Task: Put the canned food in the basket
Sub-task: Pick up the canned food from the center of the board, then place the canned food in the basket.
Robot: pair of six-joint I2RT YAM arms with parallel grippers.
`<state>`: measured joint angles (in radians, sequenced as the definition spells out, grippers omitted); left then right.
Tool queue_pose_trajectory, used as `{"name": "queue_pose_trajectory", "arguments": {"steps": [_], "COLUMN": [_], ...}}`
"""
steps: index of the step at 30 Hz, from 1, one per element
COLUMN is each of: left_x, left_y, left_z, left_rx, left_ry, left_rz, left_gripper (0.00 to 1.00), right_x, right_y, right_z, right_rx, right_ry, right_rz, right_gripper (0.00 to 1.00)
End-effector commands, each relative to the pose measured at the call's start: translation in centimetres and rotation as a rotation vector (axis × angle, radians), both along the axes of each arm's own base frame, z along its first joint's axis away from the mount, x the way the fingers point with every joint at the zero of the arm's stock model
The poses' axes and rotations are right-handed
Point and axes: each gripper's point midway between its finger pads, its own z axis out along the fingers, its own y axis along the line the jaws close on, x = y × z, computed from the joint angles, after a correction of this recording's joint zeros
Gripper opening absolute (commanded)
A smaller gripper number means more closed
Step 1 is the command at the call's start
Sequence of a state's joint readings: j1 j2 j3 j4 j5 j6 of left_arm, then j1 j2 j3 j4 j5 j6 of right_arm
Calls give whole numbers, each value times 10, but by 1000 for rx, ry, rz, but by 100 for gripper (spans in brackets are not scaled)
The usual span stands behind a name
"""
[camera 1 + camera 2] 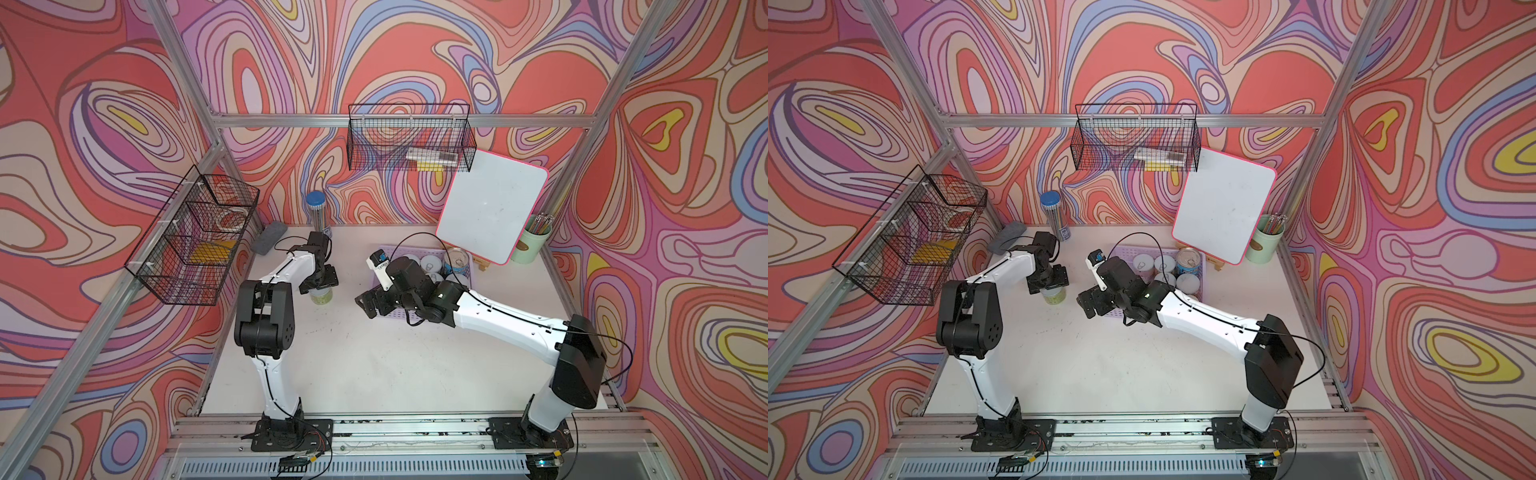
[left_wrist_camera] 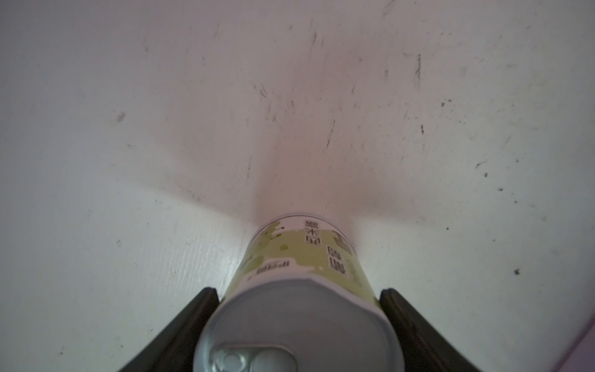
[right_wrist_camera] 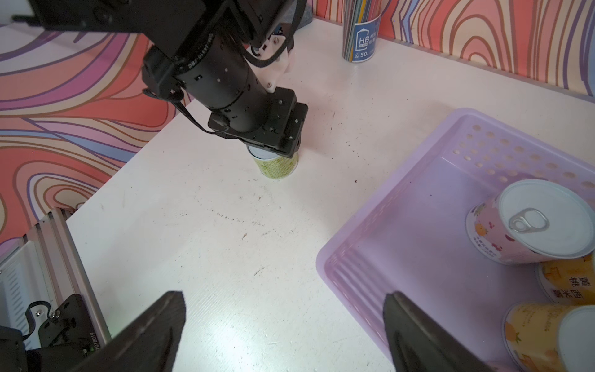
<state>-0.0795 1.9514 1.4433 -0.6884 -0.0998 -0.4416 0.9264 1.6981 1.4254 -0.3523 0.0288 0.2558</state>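
Gripping is the step in hand: the L gripper point(image 2: 297, 302) comes straight down on the last loose tin, a green-label can point(image 3: 278, 167) standing upright on the white table point(image 1: 374, 365), left of centre in both top views. In the L wrist view the jaws are closing on both sides of the can just below its pull-tab lid, so it looks neither clamped nor lifted yet. The R gripper point(image 3: 283, 322) is spread wide w/ nothing in it and hangs over the lower-left corner of the lavender basket point(image 3: 325, 257). The basket is right of centre in the top views and already holds several tins, incl. a pink-label can point(image 3: 531, 222) and a blue-label tin point(image 1: 457, 262); its left half looks bare. Next move, as I judge it: lift straight up to clear the basket wall, carry right, set down in that bare part. In the way: the R arm's wrist sits between can and basket, so it prob. needs to pull back first. Also around: pencil tube point(image 1: 318, 212) above the L arm, grey eraser point(image 1: 270, 243), whiteboard point(image 1: 492, 208) and green cup point(image 1: 532, 245) upper right, none on the path.
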Motion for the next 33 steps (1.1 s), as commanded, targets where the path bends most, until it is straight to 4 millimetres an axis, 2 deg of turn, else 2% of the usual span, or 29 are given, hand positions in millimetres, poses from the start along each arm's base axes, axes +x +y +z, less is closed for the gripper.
{"name": "queue_pose_trajectory", "arguments": {"steps": [1, 8, 18, 26, 33], "left_x": [-10, -21, -36, -44, -48], "left_y": [4, -4, -28, -62, -93], "left_z": [6, 20, 55, 80, 93], "left_rx": [4, -40, -45, -34, -59], "left_ry": [23, 0, -47, -81, -107], "left_rz": [6, -4, -88, -242, -346], "left_gripper": [77, 77, 75, 73, 69], "right_x": [-1, 0, 2, -4, -3], "right_y": [4, 1, -5, -2, -8], "right_z": [6, 9, 21, 28, 28], "right_rx": [16, 2, -20, -31, -54], "right_ry": [-5, -21, -71, -106, -128], "right_rz": [6, 3, 6, 76, 111], "right_gripper": [97, 97, 98, 98, 98]}}
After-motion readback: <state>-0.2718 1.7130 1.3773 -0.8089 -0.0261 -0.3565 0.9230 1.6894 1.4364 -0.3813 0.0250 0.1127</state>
